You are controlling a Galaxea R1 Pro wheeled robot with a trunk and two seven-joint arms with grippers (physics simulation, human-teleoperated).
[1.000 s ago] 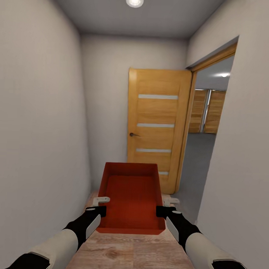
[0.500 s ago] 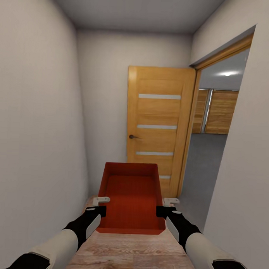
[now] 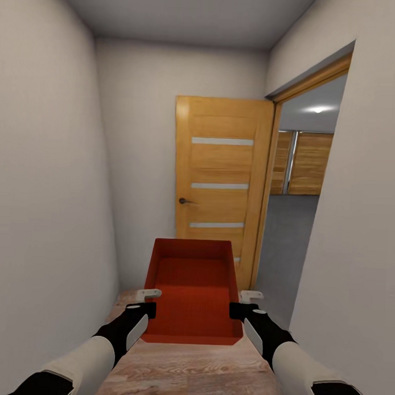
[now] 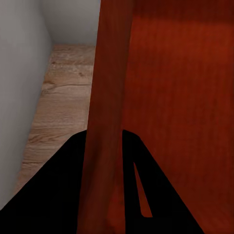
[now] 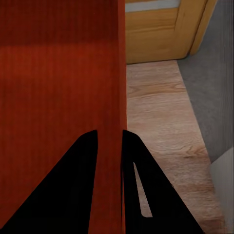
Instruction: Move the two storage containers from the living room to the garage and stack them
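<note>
One red-orange storage container [image 3: 194, 288] hangs in front of me above the light wood plank floor [image 3: 186, 368], its open top facing up and nothing inside. My left gripper [image 3: 148, 301] is shut on its left wall [image 4: 105, 97], one finger inside and one outside. My right gripper [image 3: 242, 303] is shut on the right wall [image 5: 119, 73] in the same way. The second container is out of view. Through the doorway on the right I see the garage's dark grey floor [image 3: 284, 235] and wooden plank doors [image 3: 310, 162].
I am in a narrow corridor with plain walls close on both sides. An orange wooden door [image 3: 221, 181] with pale stripes stands open against the end wall. The doorway's wooden frame [image 3: 267, 194] runs beside it, and the right wall's edge [image 3: 327, 225] bounds the opening.
The whole view has shifted: the open door and the doorway now sit further left and a little nearer. The container and both grippers hold the same place in front of me.
</note>
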